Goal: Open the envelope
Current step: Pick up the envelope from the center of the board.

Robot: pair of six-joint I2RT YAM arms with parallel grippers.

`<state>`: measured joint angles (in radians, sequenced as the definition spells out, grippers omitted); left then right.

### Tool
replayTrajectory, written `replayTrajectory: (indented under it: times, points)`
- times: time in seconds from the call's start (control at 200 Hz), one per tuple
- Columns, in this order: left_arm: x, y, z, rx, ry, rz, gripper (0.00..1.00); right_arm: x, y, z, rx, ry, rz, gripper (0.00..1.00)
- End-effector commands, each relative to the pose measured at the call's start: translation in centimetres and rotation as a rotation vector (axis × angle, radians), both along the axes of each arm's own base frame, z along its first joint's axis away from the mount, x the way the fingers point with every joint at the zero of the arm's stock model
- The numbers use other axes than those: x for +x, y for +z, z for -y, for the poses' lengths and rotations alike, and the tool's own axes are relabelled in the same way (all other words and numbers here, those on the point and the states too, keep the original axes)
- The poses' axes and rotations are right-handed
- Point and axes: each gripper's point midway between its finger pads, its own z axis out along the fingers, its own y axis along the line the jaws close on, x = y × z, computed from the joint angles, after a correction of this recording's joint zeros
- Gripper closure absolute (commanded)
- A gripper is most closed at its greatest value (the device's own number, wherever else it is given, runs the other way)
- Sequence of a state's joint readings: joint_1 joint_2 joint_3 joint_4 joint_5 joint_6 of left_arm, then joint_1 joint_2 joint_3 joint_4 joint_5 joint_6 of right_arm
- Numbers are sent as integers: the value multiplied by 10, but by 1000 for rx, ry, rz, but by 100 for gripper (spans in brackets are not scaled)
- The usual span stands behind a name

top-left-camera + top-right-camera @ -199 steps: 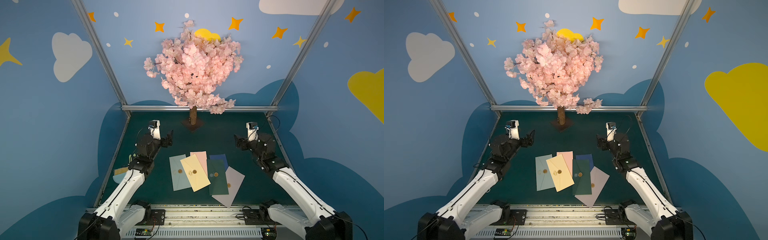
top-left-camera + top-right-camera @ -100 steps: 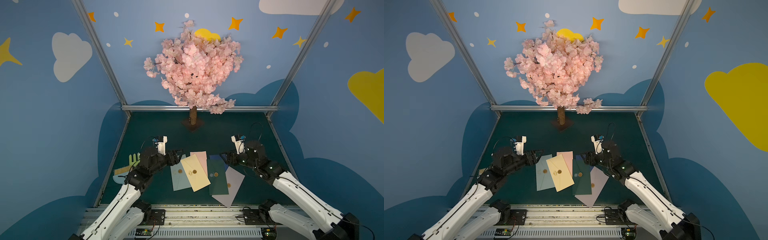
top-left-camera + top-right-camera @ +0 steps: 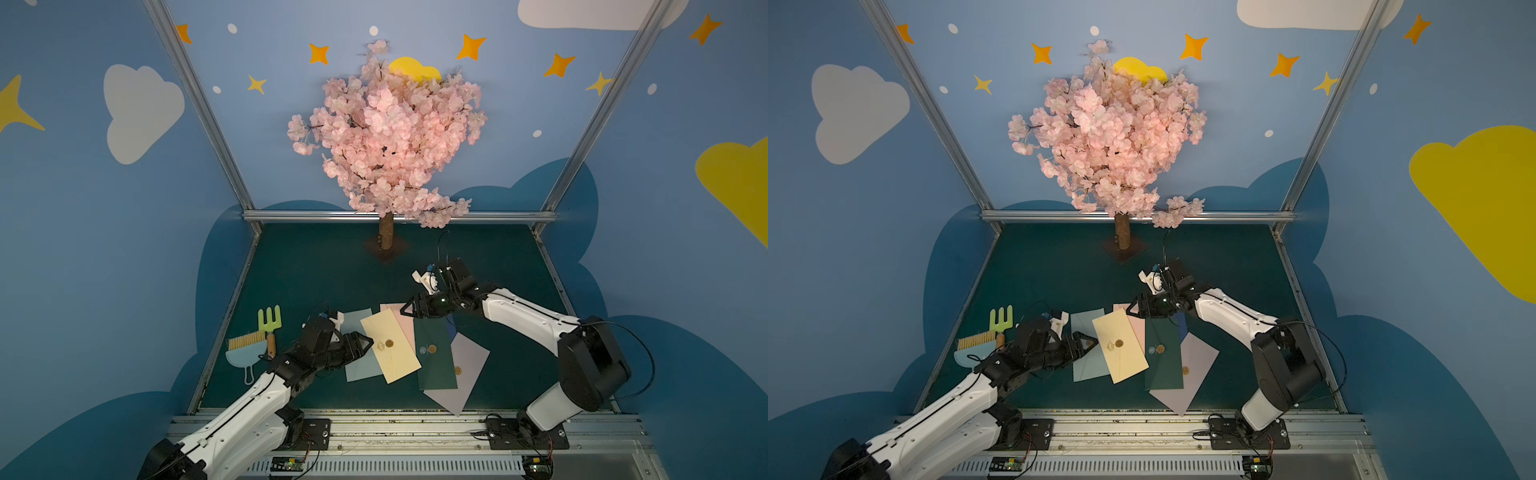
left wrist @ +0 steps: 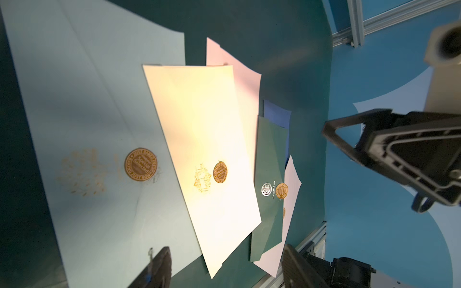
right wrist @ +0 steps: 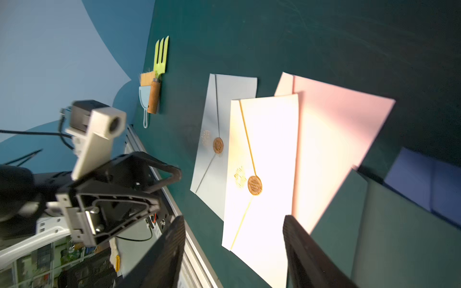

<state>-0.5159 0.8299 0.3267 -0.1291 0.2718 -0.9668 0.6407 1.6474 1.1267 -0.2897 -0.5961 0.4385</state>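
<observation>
on the green table (image 3: 316, 270) the cream envelope (image 3: 397, 363), topmost of a fan and likely the target, lies with its long axis running 11 to 5 o'clock in a top view. the left gripper (image 3: 365, 345) sits at its 9 o'clock edge, nearer the gold seal (image 3: 389, 343). the right gripper (image 3: 408, 311) sits at its 12 o'clock corner. both sets of jaws stand apart, holding nothing. readable writing: "thank you" on the cream one, "special selected" on the pale blue envelope (image 4: 99, 112), "the simple life" on the dark green envelope (image 4: 269, 154).

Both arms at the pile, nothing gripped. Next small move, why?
Probably lower the left jaws onto the cream envelope to pin it: it lies topmost, its seal in place, both jaws hang open and empty, the right jaws by its far corner.
</observation>
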Motion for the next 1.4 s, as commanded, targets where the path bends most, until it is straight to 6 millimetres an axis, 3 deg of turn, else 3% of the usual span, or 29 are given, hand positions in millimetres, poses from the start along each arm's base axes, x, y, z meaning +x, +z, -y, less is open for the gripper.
replayTrajectory:
  times: [0.0,0.275,0.846,1.131,1.397]
  points:
    - [4,2,4,-37,26,-1,29,0,2,-18,29,79,-44,35]
    - [15,3,21,-53,-10,10,28,13,-25,-41,25,134,-125,40]
    - [38,-18,56,-95,-79,-45,29,24,-57,-45,7,176,-145,43]
    - [40,-32,59,-92,-75,-74,29,51,-71,-40,13,138,-172,43]
    - [35,-49,58,-84,-71,-123,29,57,-79,-42,17,144,-201,43]
